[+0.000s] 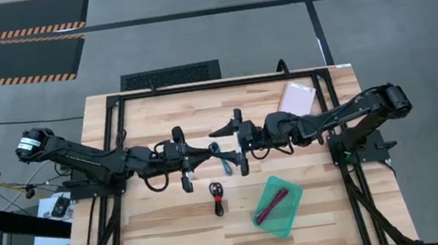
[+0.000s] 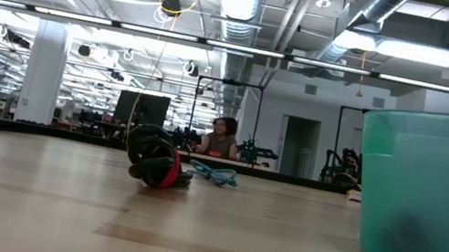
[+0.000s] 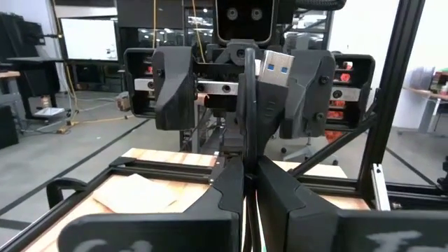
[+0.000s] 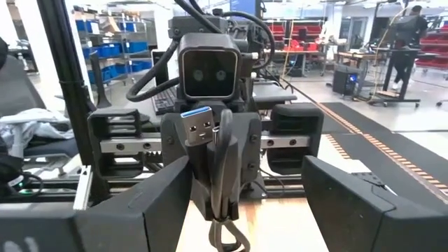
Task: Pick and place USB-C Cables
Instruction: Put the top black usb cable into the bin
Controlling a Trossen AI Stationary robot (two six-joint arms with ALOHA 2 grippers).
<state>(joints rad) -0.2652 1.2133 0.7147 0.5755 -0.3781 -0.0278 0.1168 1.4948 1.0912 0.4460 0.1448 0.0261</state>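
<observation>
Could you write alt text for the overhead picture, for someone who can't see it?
Seen from above, two dark robot arms meet at the middle of a wooden table, the left gripper shut and the right gripper open, facing each other over a teal cable. Lower in the picture lie a black cable and a green tray holding a maroon cable.

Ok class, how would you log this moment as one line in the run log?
left gripper shut on black cable, centre | right gripper open, facing it | another black cable lying loose | maroon cable in green tray
</observation>
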